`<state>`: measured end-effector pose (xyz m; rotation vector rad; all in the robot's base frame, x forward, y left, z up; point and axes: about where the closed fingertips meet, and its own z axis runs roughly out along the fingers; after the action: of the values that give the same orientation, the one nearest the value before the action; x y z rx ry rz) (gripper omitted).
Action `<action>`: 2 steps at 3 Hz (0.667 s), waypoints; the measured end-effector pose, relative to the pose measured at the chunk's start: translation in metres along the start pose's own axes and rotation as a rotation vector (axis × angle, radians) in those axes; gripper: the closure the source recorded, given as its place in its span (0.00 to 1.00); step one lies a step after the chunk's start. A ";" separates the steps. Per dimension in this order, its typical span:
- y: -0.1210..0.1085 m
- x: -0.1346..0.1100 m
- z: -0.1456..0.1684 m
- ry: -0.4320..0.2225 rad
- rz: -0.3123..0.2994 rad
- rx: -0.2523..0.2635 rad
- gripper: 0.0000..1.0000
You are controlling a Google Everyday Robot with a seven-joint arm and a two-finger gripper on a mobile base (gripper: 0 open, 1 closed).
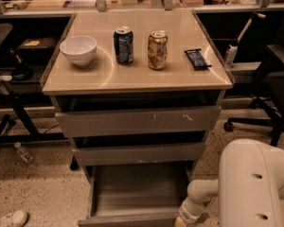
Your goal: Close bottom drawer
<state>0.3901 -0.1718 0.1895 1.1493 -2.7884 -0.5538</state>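
While the bottom drawer (138, 189) stands pulled far out from the foot of the cabinet, its bare floor showing and its front running along the lower edge of the view, the task is judged to be at the approach step, with no push on the front yet evident. The robot's white arm (255, 183) reaches in from the lower right, and the end effector (181, 220) sits low beside the drawer's right front corner, largely cut off by the frame edge; whether it is open or closed cannot be told, and contact with the drawer cannot be confirmed. Above, the scratched top drawer (137, 121) and the plain middle drawer (138, 153) each appear to stand slightly ajar. On the desk (132, 79) rest a white bowl (78, 49), a blue can (123, 44), a gold can (157, 49) and a dark snack bar (197, 58), all apart from one another. The next move likely calls for setting the end effector against the drawer front near its middle and pushing straight toward the cabinet, keeping the push level so the drawer does not skew on its runners.
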 end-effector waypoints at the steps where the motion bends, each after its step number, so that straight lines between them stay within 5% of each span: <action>1: 0.000 0.000 0.000 0.000 0.000 0.000 0.81; 2: 0.000 0.000 0.000 0.000 0.000 0.000 0.57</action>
<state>0.3901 -0.1718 0.1894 1.1493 -2.7884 -0.5538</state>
